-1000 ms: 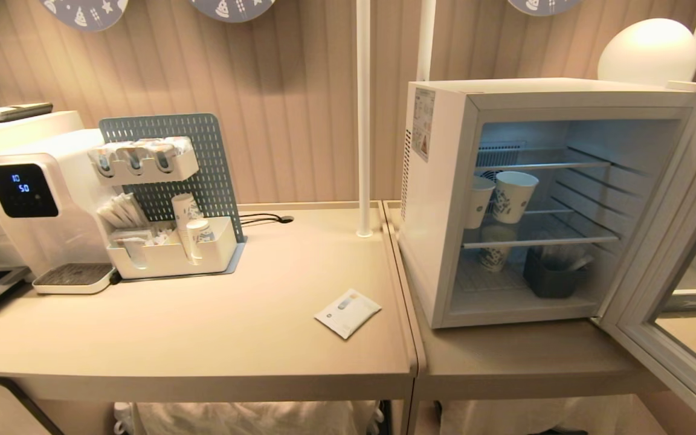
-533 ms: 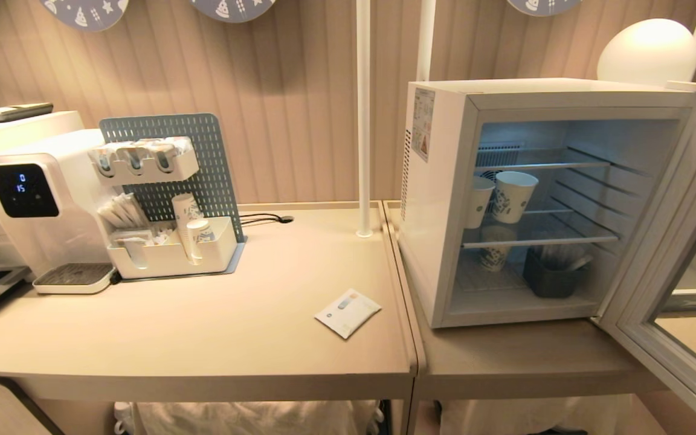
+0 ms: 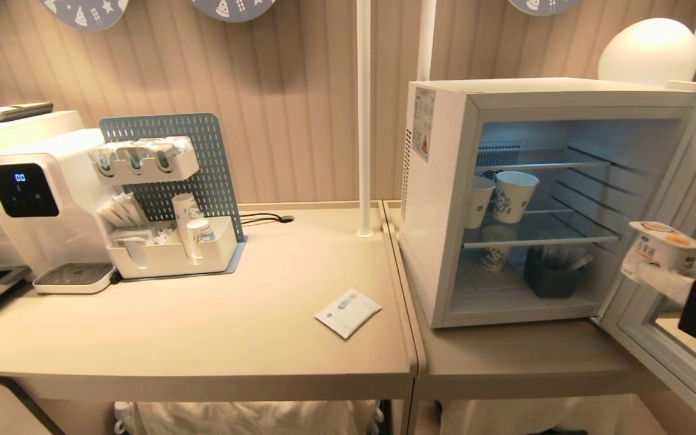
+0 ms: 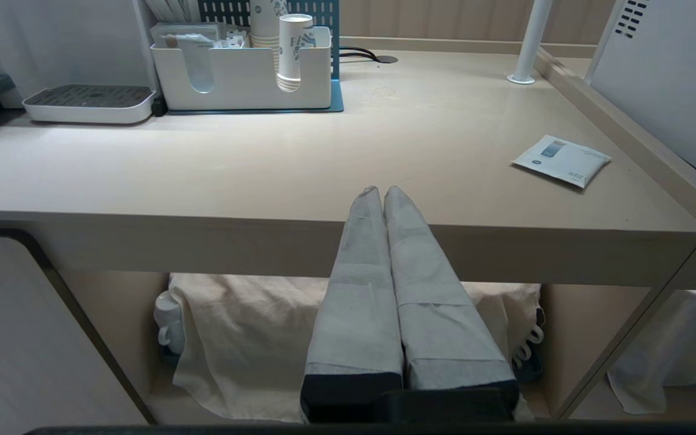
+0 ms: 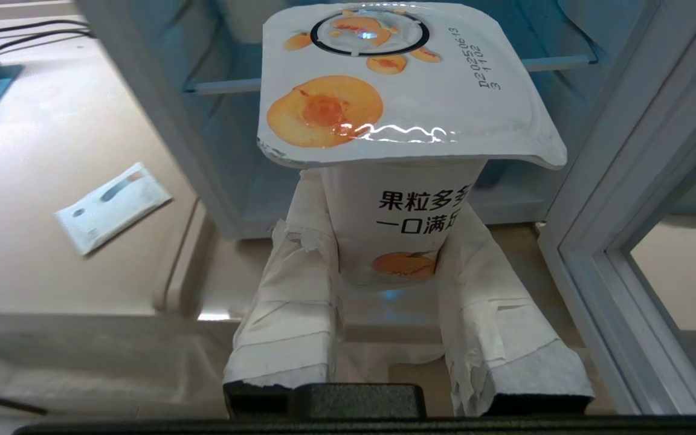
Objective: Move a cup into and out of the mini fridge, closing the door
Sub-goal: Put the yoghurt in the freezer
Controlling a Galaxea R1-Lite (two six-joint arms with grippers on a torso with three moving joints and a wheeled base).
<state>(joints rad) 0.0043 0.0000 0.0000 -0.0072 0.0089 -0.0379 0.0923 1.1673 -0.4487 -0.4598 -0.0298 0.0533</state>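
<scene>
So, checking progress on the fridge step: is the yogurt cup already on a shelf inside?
No, the yogurt cup is held by the right gripper outside the mini fridge.

Mini fridge (image 3: pixel 438 199) is standing with its door (image 3: pixel 674 241) swung wide to the right, mouth fully open. Right gripper (image 5: pixel 384 254) is clamping the cup (image 3: pixel 665 244) in front of that mouth, by the door's inner face. Two paper cups (image 3: pixel 505 194) are crowding the middle shelf's left side; its right side is lying bare. A dark bin (image 3: pixel 553 279) is taking up the floor's right half.
</scene>
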